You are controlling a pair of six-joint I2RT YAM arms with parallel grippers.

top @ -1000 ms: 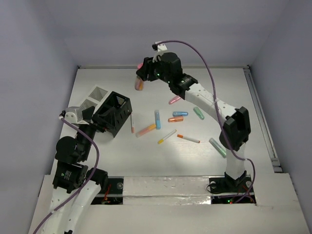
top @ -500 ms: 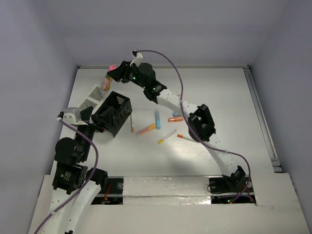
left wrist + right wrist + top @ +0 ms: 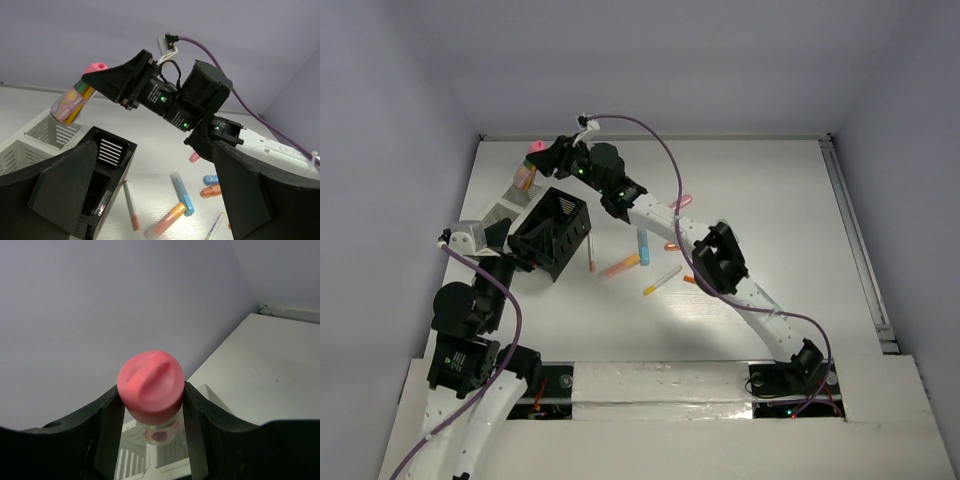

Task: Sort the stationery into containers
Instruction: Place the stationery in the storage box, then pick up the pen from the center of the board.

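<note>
My right gripper [image 3: 538, 163] is shut on a pink-capped, patterned clear tube with coloured sticks inside, and holds it tilted just above the white compartmented box [image 3: 503, 207] at the back left. In the right wrist view the pink cap [image 3: 150, 380] sits between my fingers, with the white box [image 3: 165, 460] below. The black divided box [image 3: 552, 232] stands beside the white one. My left gripper [image 3: 155, 150] is wide open and empty, its left finger next to the black box [image 3: 107, 150]. The held tube [image 3: 75, 102] also shows in the left wrist view.
Loose on the table right of the black box lie a white pen with an orange end [image 3: 591, 252], an orange-yellow marker [image 3: 620, 266], a blue marker [image 3: 643, 243], a yellow-tipped white pen [image 3: 663, 279] and a pink marker [image 3: 679, 202]. The right arm stretches over them.
My right arm has swung left from the back middle, carrying the pink-capped tube to above the white box. The left arm has not moved.
</note>
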